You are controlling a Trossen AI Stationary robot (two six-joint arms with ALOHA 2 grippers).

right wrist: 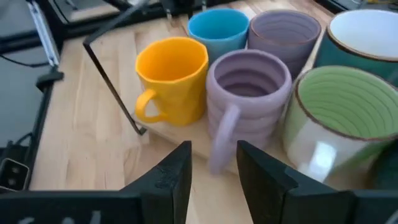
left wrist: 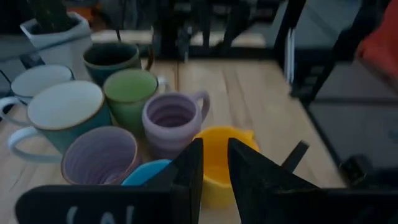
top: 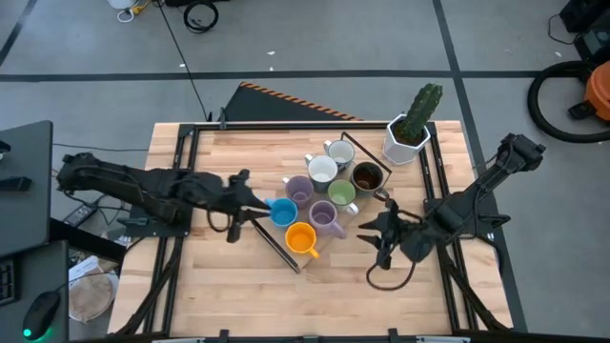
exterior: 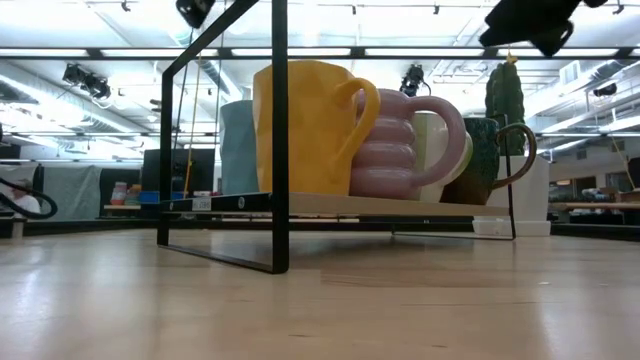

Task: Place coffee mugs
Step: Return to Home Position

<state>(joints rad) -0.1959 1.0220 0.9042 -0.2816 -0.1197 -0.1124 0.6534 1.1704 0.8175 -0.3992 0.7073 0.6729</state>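
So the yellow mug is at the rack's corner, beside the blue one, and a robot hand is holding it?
Nothing holds it: the high view shows the left gripper and right gripper both apart from the yellow mug beside the blue mug.

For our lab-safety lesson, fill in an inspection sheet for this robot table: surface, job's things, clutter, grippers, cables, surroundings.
Surface: wooden tabletop, no spills seen.
Job's things: eight mugs clustered on the black wire shelf.
Clutter: cactus pot beside the shelf.
Grippers: left gripper and right gripper mostly closed, empty, either side of the mugs.
Cables: cable loop below the right gripper.
Surroundings: black hose and floor cables.
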